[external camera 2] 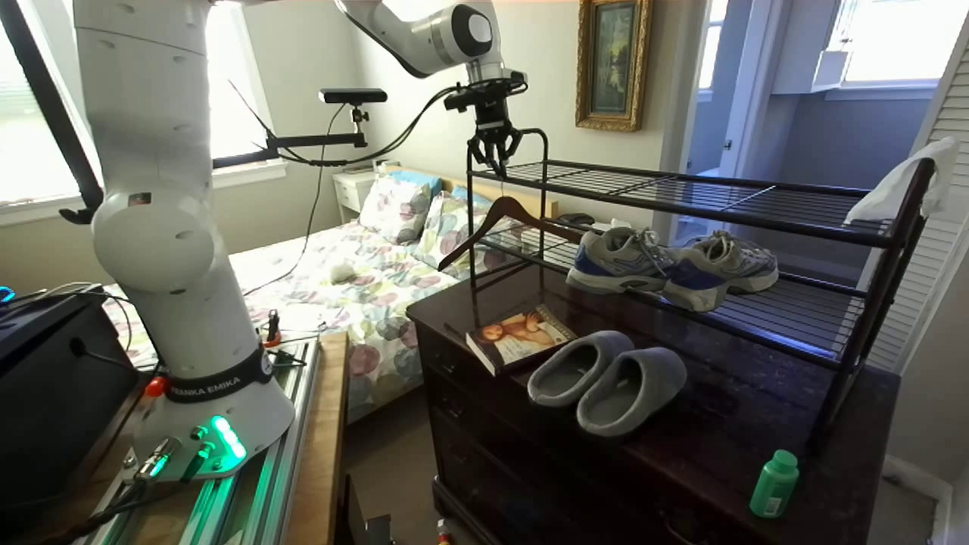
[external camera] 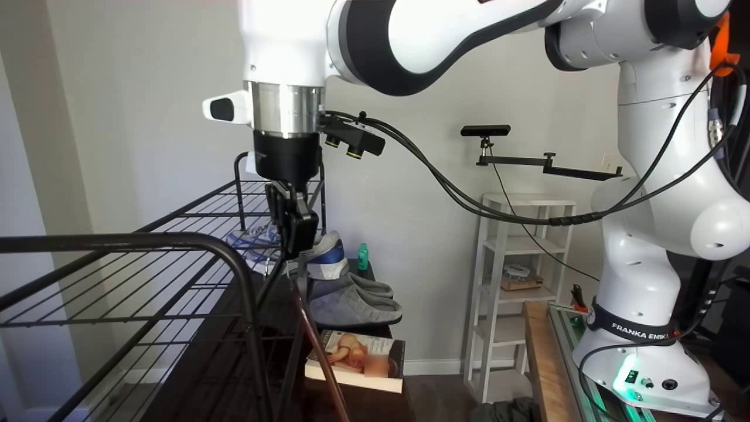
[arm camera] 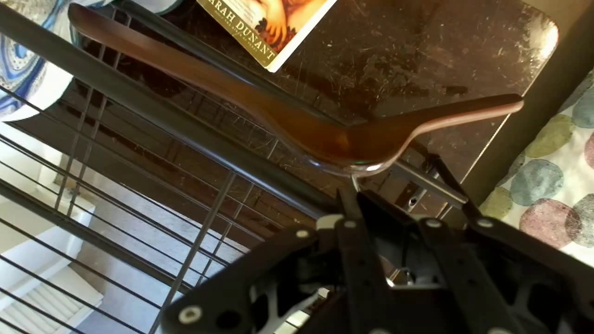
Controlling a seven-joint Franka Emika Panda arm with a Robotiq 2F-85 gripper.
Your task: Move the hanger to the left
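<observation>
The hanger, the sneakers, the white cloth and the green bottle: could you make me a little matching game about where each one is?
Things
1. hanger
2. sneakers
3. white cloth
4. green bottle

Places
A. on the lower shelf of the rack
B. standing directly on the dresser
C. hanging below the tool
D. at one end of the upper shelf

Right pairs: 1-C, 2-A, 3-D, 4-B

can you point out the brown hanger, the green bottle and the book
Brown hanger (arm camera: 333, 144), wrist view: the middle, where its arms meet
Green bottle (external camera 2: 774, 486), in an exterior view: its body
Book (external camera 2: 521, 337), in an exterior view: its upward-facing cover
</observation>
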